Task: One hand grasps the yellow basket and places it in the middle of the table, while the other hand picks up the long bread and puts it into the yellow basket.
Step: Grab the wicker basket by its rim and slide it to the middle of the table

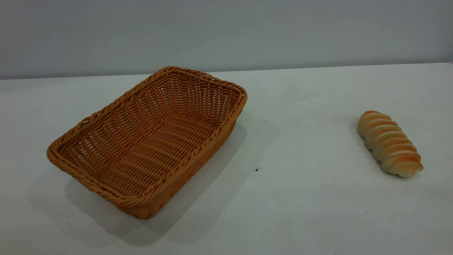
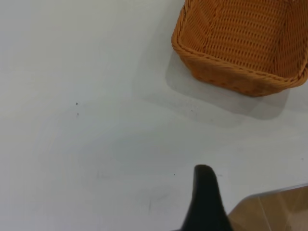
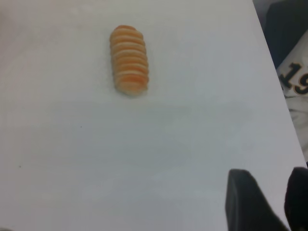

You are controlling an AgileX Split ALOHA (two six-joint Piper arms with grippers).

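The yellow basket (image 1: 148, 141) stands empty on the left part of the white table (image 1: 300, 198), set at an angle. It also shows in the left wrist view (image 2: 240, 43), well away from my left gripper (image 2: 206, 202), which hovers over bare table near its edge. The long bread (image 1: 389, 143) lies on the table at the right. In the right wrist view the bread (image 3: 129, 60) is far ahead of my right gripper (image 3: 269, 180), which is open and empty near the table's side edge. Neither gripper shows in the exterior view.
A grey wall runs behind the table's back edge. Brown floor (image 2: 276, 211) shows past the table edge beside the left gripper. White cloth with dark numerals (image 3: 293, 77) lies beyond the table edge near the right gripper.
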